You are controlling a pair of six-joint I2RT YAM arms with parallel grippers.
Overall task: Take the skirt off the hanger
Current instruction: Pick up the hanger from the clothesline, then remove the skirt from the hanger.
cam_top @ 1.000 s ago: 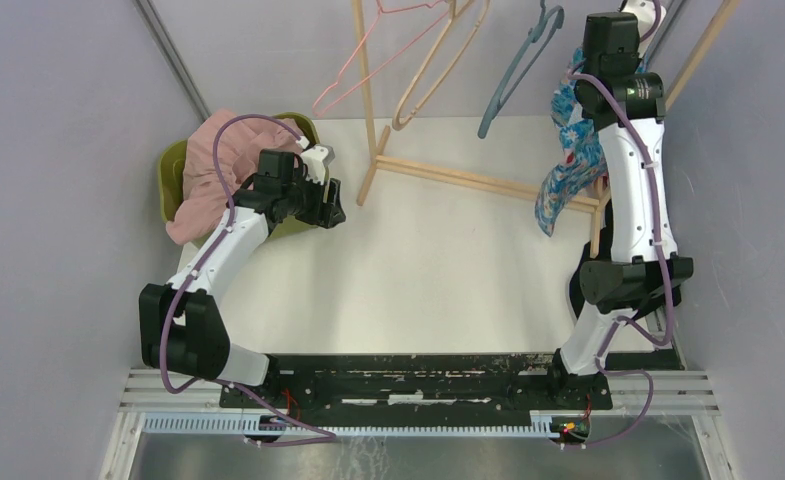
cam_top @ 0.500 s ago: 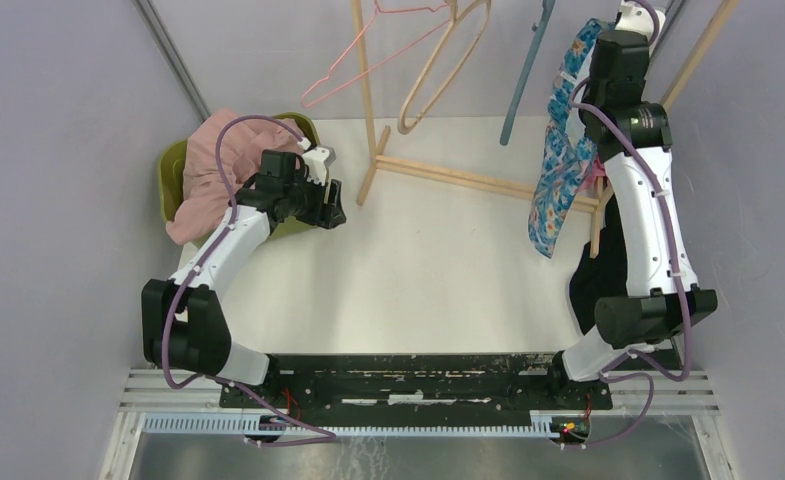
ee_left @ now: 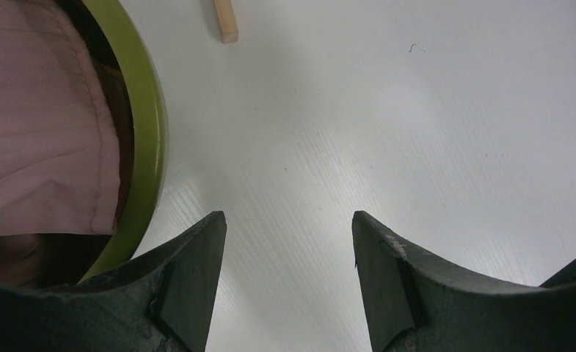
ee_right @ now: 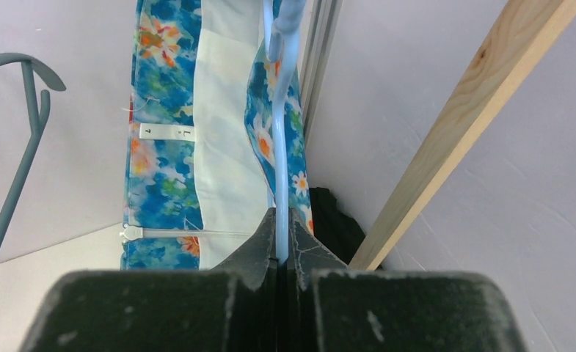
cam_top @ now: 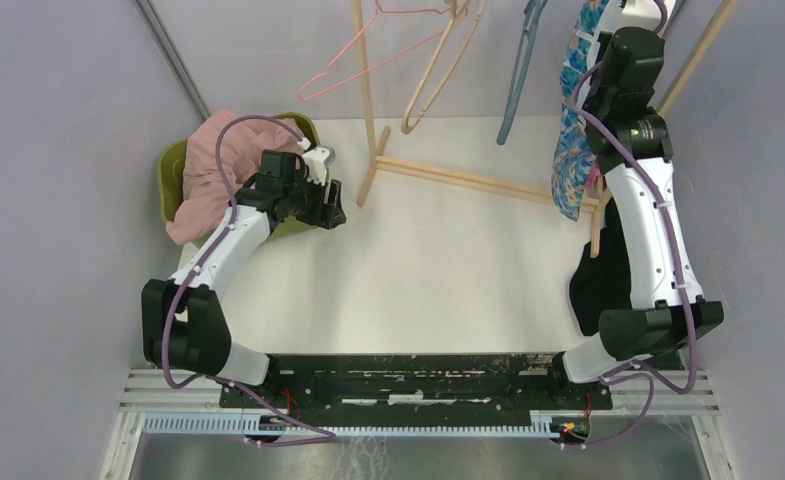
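Note:
The skirt is blue with a flower print and a white lining, and it hangs at the back right. In the right wrist view the skirt drapes over a light blue hanger. My right gripper is shut on that hanger's thin bar, raised high beside the sloping wooden rail. My left gripper stands open low over the white table, next to the green basket. In the left wrist view nothing lies between the fingers of the left gripper.
A green basket holding a pink garment sits at the left. A wooden rack at the back carries a pink hanger, a beige hanger and a grey-blue hanger. Black cloth lies under the rail.
My right arm has risen and swung back to the right, lifting the hanger and skirt so the hem hangs higher. The grey-blue hanger has swung. The left arm is still.

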